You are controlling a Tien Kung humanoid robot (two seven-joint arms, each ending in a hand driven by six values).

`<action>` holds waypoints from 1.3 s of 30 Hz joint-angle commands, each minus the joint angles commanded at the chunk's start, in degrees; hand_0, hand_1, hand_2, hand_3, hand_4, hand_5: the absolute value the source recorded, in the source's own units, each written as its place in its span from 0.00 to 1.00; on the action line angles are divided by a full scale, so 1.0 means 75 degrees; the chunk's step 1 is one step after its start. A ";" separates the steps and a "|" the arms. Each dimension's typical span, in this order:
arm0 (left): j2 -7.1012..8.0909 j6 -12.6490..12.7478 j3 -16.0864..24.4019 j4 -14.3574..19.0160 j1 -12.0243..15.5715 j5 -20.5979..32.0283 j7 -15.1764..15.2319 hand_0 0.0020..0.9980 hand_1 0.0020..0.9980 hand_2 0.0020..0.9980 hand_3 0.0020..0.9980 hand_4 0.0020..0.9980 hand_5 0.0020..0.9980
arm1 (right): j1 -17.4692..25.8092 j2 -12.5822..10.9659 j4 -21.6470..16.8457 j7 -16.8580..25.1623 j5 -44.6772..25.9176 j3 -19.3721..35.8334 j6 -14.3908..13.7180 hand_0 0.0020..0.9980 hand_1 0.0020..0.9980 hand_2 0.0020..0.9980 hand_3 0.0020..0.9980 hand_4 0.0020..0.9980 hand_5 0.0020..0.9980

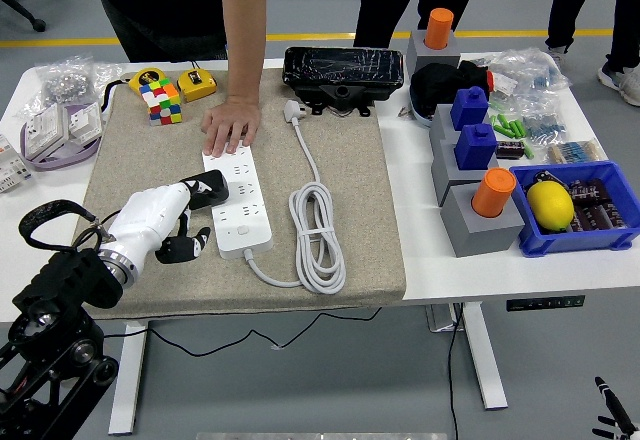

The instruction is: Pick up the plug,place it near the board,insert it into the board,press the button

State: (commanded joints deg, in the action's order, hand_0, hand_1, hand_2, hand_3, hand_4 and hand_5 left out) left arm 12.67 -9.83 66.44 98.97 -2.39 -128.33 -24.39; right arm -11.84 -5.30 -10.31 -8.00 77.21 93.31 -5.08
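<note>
Currently left hand curls loosely over black plug; person's hand steadies power strip.

Open mat to the right of the power strip, but crossed by the coiled white cable just beside it. At the strip's far end, blocked by a person's hand pressing flat. On its left side, crowded by the black plug and the robot's left hand. Far left of the mat crossed by the robot's left arm. Behind, closed off by a black box.
</note>
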 joint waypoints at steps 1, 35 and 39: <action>0.0007 -0.0014 -0.0070 -0.0063 -0.0021 0.0033 0.0004 0.18 0.01 0.12 0.71 0.42 0.00 | 0.0005 -0.0001 0.0000 -0.0002 0.0003 0.0002 0.0000 1.00 0.87 0.78 0.84 1.00 1.00; -0.0219 0.0129 -0.0614 -0.1066 -0.0370 0.0174 0.0197 0.18 0.00 0.11 0.76 0.28 0.00 | -0.0006 -0.0017 0.0000 -0.0011 0.0024 -0.0001 -0.0024 1.00 0.87 0.78 0.84 1.00 1.00; -0.0232 0.0168 -0.0631 -0.1101 -0.0356 0.0199 0.0233 0.18 0.00 0.11 0.73 0.29 0.00 | -0.0005 -0.0010 0.0000 -0.0008 0.0028 0.0004 -0.0025 1.00 0.87 0.78 0.84 1.00 1.00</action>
State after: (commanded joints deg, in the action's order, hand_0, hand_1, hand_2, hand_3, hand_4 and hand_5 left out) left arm 10.93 -8.57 61.71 90.71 -5.06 -126.84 -22.64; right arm -11.87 -5.37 -10.31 -8.05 77.42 93.34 -5.26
